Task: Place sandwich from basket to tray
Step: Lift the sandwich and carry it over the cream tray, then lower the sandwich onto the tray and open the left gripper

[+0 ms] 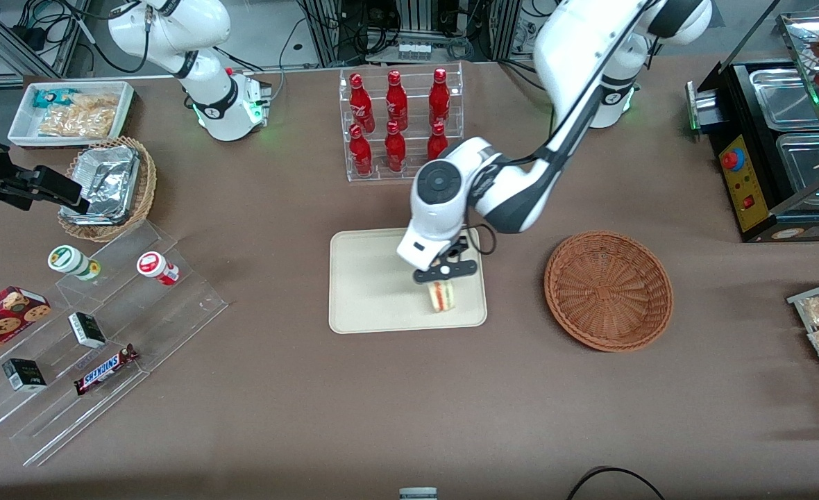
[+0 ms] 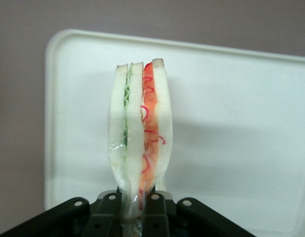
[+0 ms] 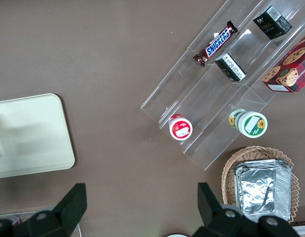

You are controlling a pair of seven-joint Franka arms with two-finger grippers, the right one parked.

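Gripper over the tray, its fingers closed on the narrow end of the sandwich, which they pinch between them. The wedge extends away from the fingertips toward the tray surface, its cut edge showing a green stripe beside an orange-red one between white bread layers. Whether its lower tip touches the tray cannot be told. The basket lies on the brown table toward the working arm's end, well apart from the fingers, with no sandwich in it. A rack of red bottles stands farther from the front camera than the tray.
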